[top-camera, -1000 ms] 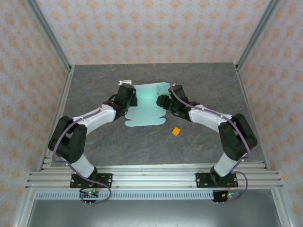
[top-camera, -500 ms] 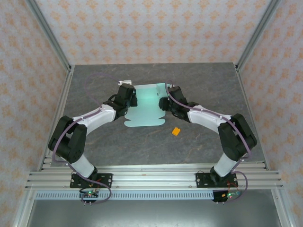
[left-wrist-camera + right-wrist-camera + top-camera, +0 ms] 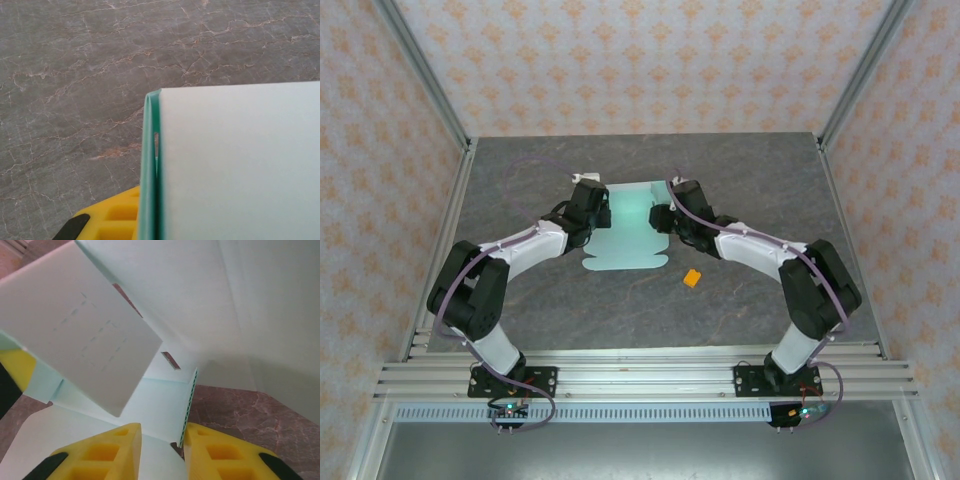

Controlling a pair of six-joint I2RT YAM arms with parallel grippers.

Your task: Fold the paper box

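The paper box (image 3: 628, 232) is a pale mint-green die-cut sheet lying mid-table, its far part lifted into upright panels. My left gripper (image 3: 599, 208) grips the sheet's left edge. In the left wrist view one yellow finger (image 3: 114, 218) presses against the doubled card edge (image 3: 151, 165), and the card hides the other finger. My right gripper (image 3: 666, 214) is at the sheet's right side. Its two yellow fingers (image 3: 105, 455) stand apart in the right wrist view, with a raised side flap's edge (image 3: 189, 399) between them, against the right finger. A folded panel (image 3: 80, 335) hangs over the sheet's floor.
A tiny orange block (image 3: 691, 278) lies on the grey marble table (image 3: 770, 180) just right of the sheet's near corner. Metal frame posts and patterned walls close in the left, right and far sides. A small white object (image 3: 582, 174) sits behind the left gripper.
My right gripper has shifted slightly leftward and farther in along the sheet's right side. The left arm has barely moved.
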